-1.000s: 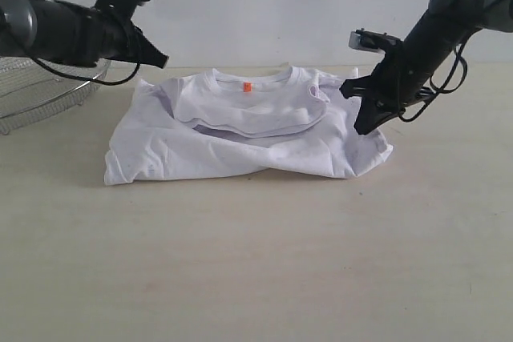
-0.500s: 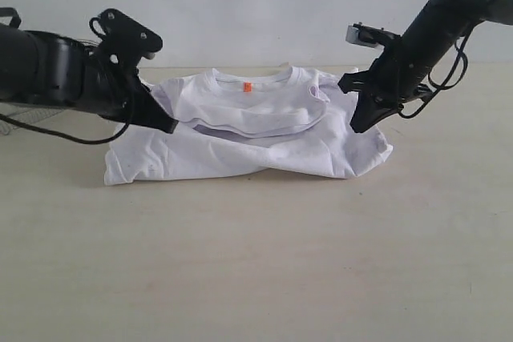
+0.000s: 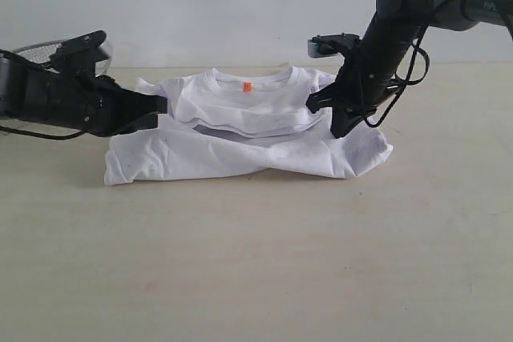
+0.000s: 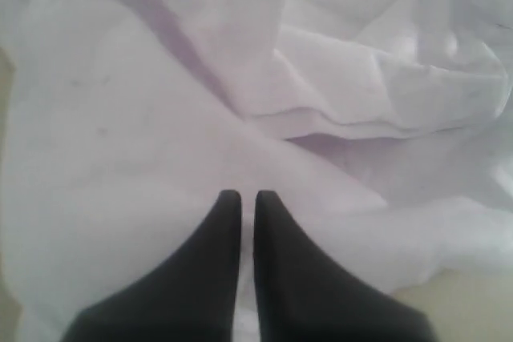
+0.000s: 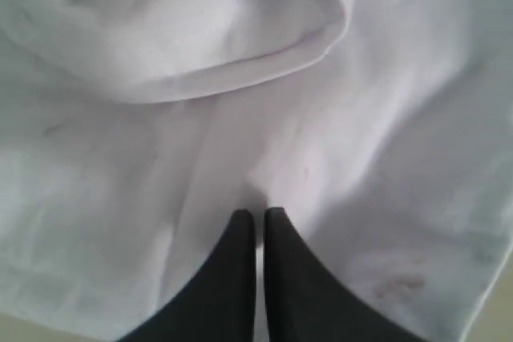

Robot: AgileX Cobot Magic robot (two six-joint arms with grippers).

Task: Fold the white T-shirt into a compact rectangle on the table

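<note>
Exterior view. Soft white cotton short-sleeved T-shirt [image 3: 240, 150] lies partly folded at mid-width on the pale beige wood-grain table [image 3: 256, 262], toward the far edge. Collar faces up, with a small orange neck tag [image 3: 247, 86] showing; one folded layer lies over the upper half. Left gripper [image 3: 163, 105] comes in low and nearly level from the left, its tip at the shirt's left side. Right gripper [image 3: 335, 130] angles steeply down from the upper right, its tip on the cloth near the right side. Round silver wire-mesh basket [image 3: 40, 52] shows partly behind the left arm.

Left wrist view. Black fingers [image 4: 208, 270] are drawn together with only a thin slit between them, tips above smooth white cloth below the folded layer's edge. Cannot tell whether any cloth is pinched.

Right wrist view. Black fingers [image 5: 228, 278] are likewise together, tips touching the shirt just below a rounded fold. A slight pucker sits at the tips; a grip on the cloth cannot be confirmed.
</note>
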